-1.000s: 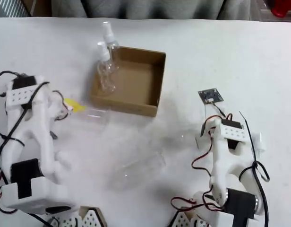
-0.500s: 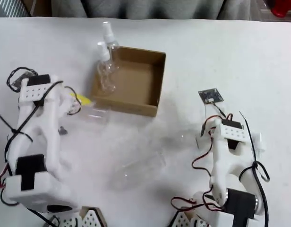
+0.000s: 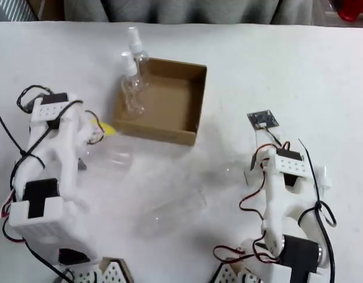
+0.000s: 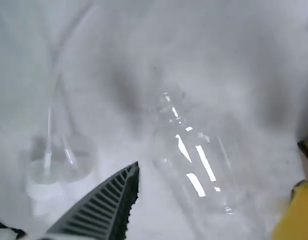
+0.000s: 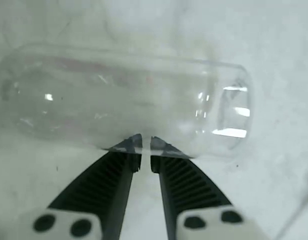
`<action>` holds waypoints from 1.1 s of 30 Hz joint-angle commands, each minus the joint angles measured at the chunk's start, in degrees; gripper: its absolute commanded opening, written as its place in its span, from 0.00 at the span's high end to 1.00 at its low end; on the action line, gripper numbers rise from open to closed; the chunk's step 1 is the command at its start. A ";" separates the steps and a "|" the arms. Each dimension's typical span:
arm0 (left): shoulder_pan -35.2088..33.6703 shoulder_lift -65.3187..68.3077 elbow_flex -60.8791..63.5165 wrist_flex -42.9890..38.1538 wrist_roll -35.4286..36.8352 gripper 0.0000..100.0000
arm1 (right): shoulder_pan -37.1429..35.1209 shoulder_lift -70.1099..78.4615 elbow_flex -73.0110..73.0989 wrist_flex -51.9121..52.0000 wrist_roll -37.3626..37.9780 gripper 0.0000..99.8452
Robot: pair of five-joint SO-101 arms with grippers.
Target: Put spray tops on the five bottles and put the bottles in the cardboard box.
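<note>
Left gripper (image 4: 216, 182): jaws wide apart, uncapped bottle (image 4: 194, 165) lying between them on table (image 3: 287, 76), near cardboard box (image 3: 158, 134). Looks to you like grab setup. Loose spray tops (image 4: 49, 175) just beside it, handy for capping. Right gripper (image 5: 145, 142): jaws together, empty, tips at second bottle (image 5: 124, 100), also lying. Two capped bottles (image 3: 134, 82) upright at box's left wall; inside or outside, can't tell.

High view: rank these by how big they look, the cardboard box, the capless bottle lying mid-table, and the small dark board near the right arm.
1. cardboard box, largest by far
2. lying bottle, outline faint, but clearly smaller than the box
3. dark board, smallest
</note>
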 commanded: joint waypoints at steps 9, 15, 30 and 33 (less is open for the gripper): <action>0.22 -0.92 5.19 -6.68 -6.24 0.73 | -0.66 -1.45 0.53 -0.31 0.62 0.98; 0.04 -0.92 6.07 -8.18 -7.65 0.80 | -0.66 -1.45 0.53 -0.31 0.62 0.98; 4.79 -1.01 3.16 -2.64 -35.25 0.80 | -0.66 -1.45 0.53 -0.31 0.62 0.98; 4.79 -1.01 1.49 -0.88 -46.51 0.80 | -0.66 -1.45 0.53 -0.31 0.62 0.98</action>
